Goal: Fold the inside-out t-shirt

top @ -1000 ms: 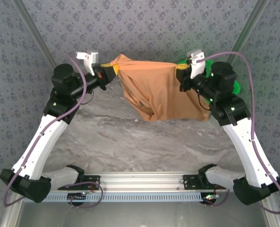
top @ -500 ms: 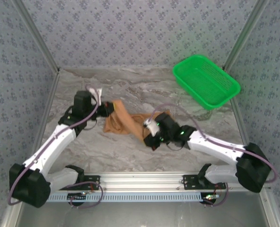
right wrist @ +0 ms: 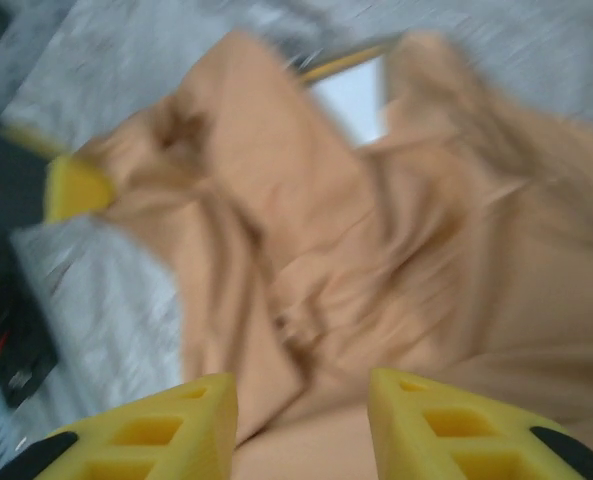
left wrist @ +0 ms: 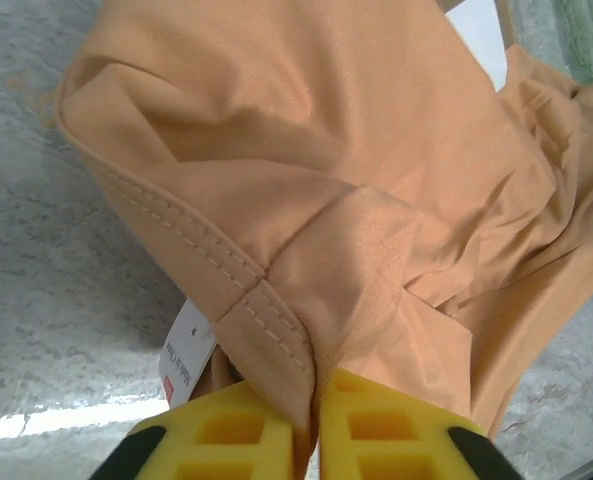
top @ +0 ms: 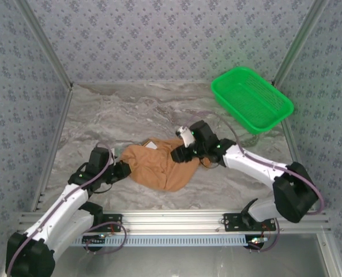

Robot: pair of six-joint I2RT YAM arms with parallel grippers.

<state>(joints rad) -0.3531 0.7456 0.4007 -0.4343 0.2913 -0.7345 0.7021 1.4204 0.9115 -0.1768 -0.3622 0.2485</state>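
L jaws nearly together w/ a stitched hem fold (left wrist: 266, 300) of the shirt (top: 159, 167) nipped in the slit. R jaws apart, cloth beneath the gap, nothing gripped as far as that blurred view shows. Shirt lies bunched on the desk (top: 130, 115), mid-near, between both arms, well apart from the basket (top: 251, 101). Risk: heap is layered, so R closing here prob. grabs several plies & locks in wrinkles; L's thin nip could slip off. Long axis approx L–R, R end slightly farther back. White patch (top: 153, 145) at far edge; collar direction unclear.
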